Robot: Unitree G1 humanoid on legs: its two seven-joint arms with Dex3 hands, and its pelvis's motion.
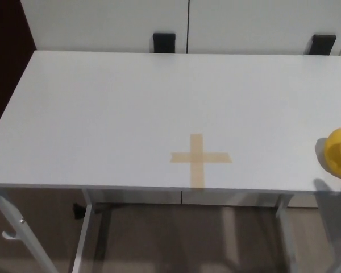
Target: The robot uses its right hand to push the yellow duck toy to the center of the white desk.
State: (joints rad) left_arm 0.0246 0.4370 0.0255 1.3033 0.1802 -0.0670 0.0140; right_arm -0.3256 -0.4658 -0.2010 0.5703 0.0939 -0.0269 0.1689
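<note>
While neither hand shows, so their fingers cannot be judged, the right should reach beyond the yellow duck, sweeping it along the desk toward the tape cross.

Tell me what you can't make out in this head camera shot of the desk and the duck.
- Yellow duck toy, head view: cut off by the picture's right edge, so its facing can't be told.
- Both robot hands: outside the picture, so nothing shows of them.
- White desk: its right end runs past the edge.
- Tape cross: fully visible.
</note>
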